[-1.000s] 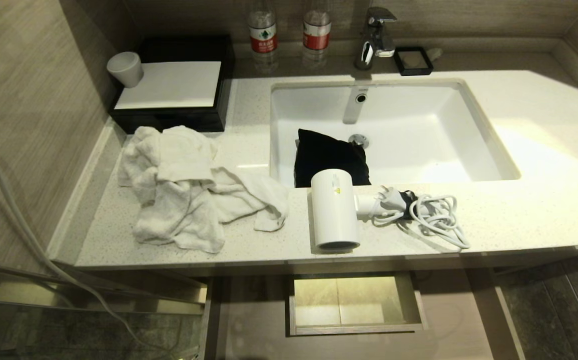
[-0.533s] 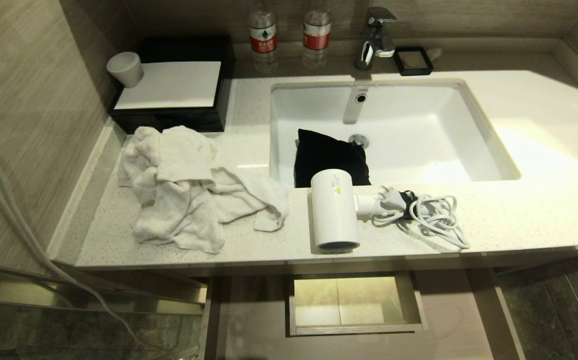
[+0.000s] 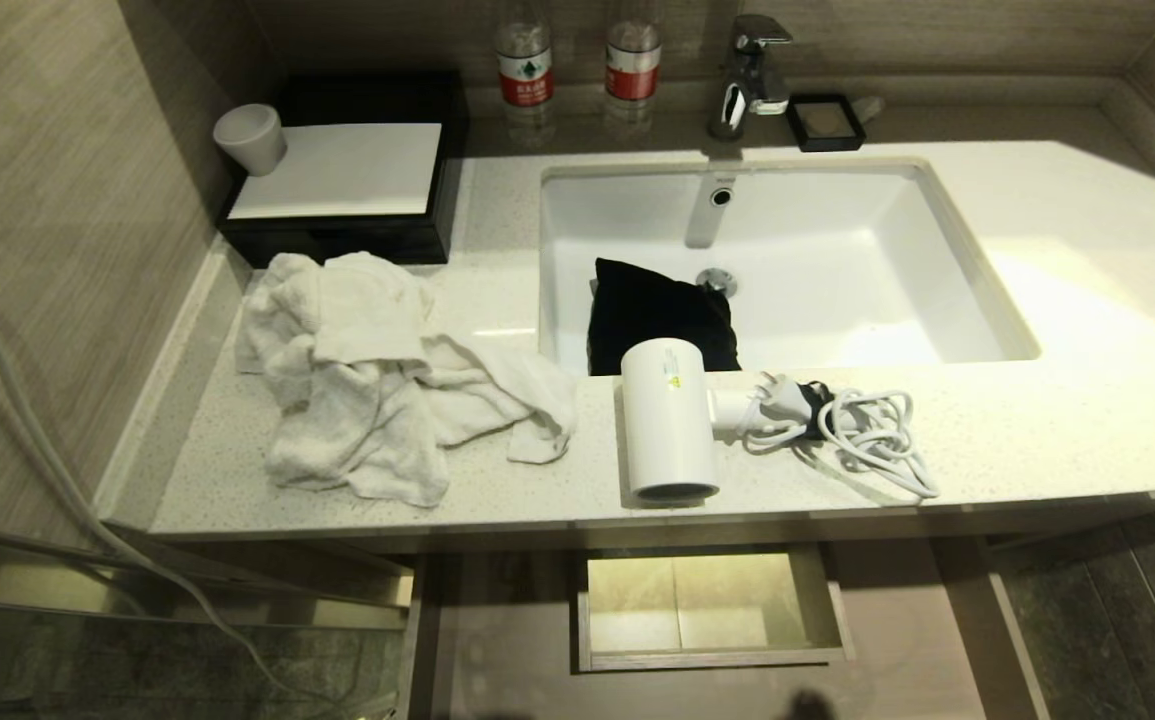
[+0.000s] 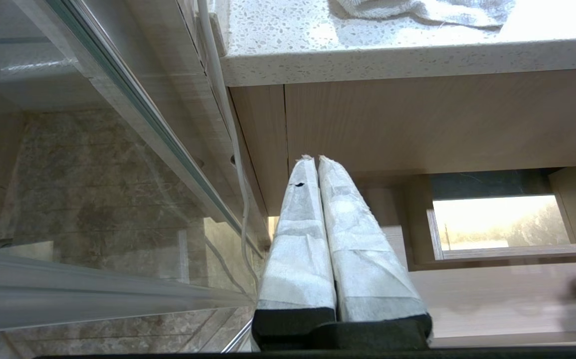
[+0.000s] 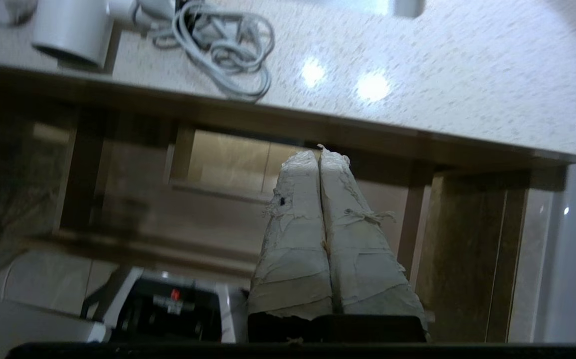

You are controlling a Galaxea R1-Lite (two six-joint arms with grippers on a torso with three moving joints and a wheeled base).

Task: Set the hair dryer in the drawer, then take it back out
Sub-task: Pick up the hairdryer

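The white hair dryer (image 3: 667, 420) lies on the counter's front edge, barrel end toward me, its bundled cord (image 3: 867, 425) and plug to its right. The right wrist view also shows the hair dryer (image 5: 73, 27) and cord (image 5: 228, 55). Just below the counter is the light-brown drawer (image 3: 507, 640), with its boxed cut-out (image 3: 712, 658) under the dryer. My left gripper (image 4: 315, 158) hangs shut and empty below the counter's left end, beside the drawer (image 4: 492, 299). My right gripper (image 5: 320, 151) is shut and empty, low in front of the drawer (image 5: 208, 214), right of the dryer.
A crumpled white towel (image 3: 377, 380) lies left of the dryer. A black cloth pouch (image 3: 657, 310) sits in the sink (image 3: 887, 260). A black box (image 3: 337, 230), cup (image 3: 249, 138), two bottles (image 3: 525, 70) and faucet (image 3: 752, 75) stand behind. A glass panel (image 4: 93, 174) stands on the left.
A dark blurred shape has come into the head view's bottom edge, in front of the drawer. Nothing on the counter has moved.
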